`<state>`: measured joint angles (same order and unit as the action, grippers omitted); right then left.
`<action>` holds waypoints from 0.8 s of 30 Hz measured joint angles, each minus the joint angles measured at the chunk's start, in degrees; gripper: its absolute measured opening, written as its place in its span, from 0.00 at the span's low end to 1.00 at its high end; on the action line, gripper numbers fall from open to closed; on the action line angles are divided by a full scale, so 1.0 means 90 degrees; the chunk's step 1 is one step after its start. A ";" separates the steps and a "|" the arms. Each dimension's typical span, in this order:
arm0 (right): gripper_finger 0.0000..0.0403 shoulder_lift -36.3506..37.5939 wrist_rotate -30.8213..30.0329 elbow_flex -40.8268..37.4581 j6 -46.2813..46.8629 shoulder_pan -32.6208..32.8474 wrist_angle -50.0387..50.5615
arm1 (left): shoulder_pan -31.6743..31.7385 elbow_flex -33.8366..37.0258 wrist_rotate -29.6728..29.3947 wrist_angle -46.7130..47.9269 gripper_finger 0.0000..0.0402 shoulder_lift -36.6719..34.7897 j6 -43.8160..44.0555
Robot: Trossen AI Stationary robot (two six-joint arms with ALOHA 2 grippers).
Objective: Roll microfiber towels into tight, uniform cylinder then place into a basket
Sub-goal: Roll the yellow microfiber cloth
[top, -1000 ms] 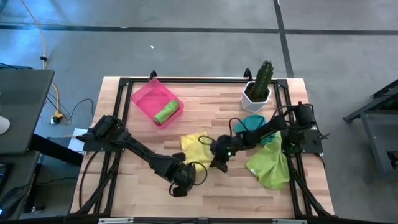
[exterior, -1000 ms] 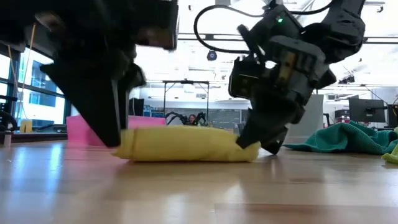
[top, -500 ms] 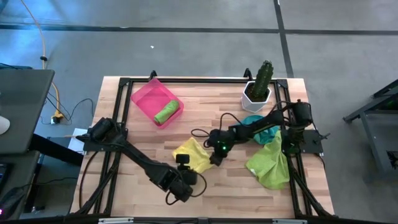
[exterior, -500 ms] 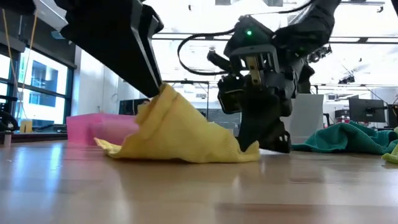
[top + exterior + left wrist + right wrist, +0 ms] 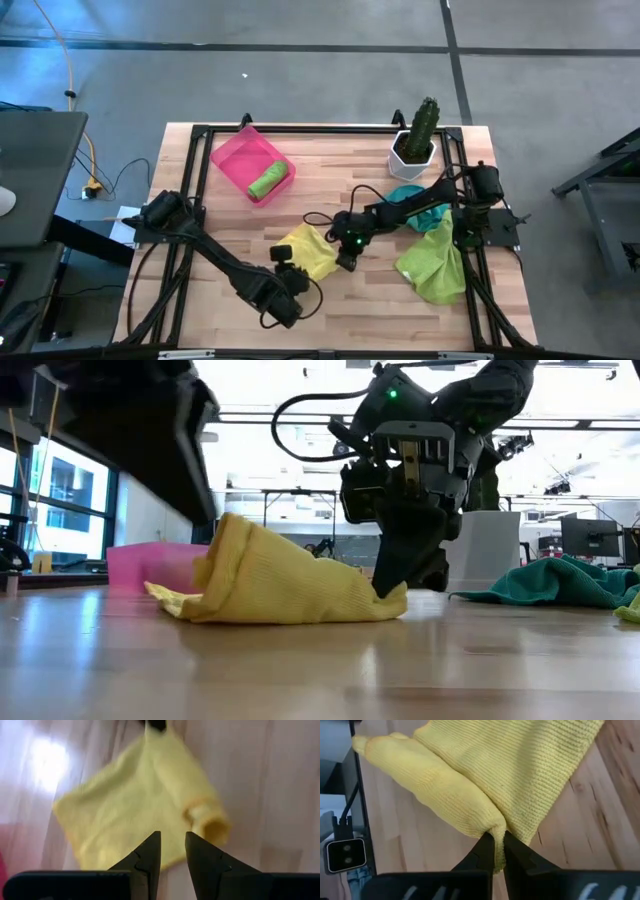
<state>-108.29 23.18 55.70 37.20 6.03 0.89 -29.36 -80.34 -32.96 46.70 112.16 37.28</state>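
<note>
The yellow towel lies at the table's middle, half unrolled. Its left end stands up in a peak, and a loose roll runs along one edge. My right gripper is shut on its right end. My left gripper hovers over the towel's near left side with a narrow gap between its fingers and nothing in that gap. The pink basket at the far left holds one rolled lime green towel. My left gripper: I cannot tell whether a finger touches the towel's raised peak. My right gripper pinches the bunched right end of the yellow towel between its two fingers, several layers gathered there. The fingers slant down from the table's right. That end sits at the table top, the towel slack.
A teal towel and a crumpled lime green towel lie at the right, by my right arm. A white pot with a cactus stands at the far right. Bare wood lies along the near edge.
The yellow towel lay as a flat roll between both grippers. Its left end rose with my left gripper and now stands as a peak, partly unrolled, while its right end stayed low. My left gripper has gone up, tipping. My right gripper has risen slightly.
</note>
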 joint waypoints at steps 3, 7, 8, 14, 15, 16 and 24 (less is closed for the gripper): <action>0.01 0.0001 -0.0070 0.0002 -0.0002 -0.0003 0.0057 | 0.0012 0.0000 -0.0150 -0.0649 0.20 0.0000 -0.0004; 0.01 0.0005 -0.0078 0.0007 -0.0014 -0.0003 0.0075 | 0.0076 0.0000 -0.0155 -0.1469 0.20 0.0000 -0.0327; 0.01 0.0007 -0.0078 0.0007 -0.0016 -0.0003 0.0075 | 0.0095 0.0000 -0.0152 -0.1602 0.20 0.0000 -0.0429; 0.01 0.0010 -0.0078 0.0010 -0.0021 0.0002 0.0080 | 0.0294 -0.0007 -0.0215 -0.1836 0.20 0.0124 -0.0475; 0.01 0.0010 -0.0080 0.0010 -0.0019 0.0002 0.0080 | 0.0349 -0.0003 -0.0178 -0.1786 0.20 0.0198 -0.0392; 0.01 0.0012 -0.0080 0.0010 -0.0021 0.0002 0.0085 | 0.0401 -0.0002 -0.0074 -0.1791 0.20 0.0281 -0.0342; 0.01 0.0019 -0.0080 0.0017 -0.0093 0.0002 0.0185 | 0.0495 0.0000 0.0670 -0.1156 0.19 0.0500 0.0288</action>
<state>-108.12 22.46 55.86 36.37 6.04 2.56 -24.91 -80.34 -26.93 36.29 116.66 39.87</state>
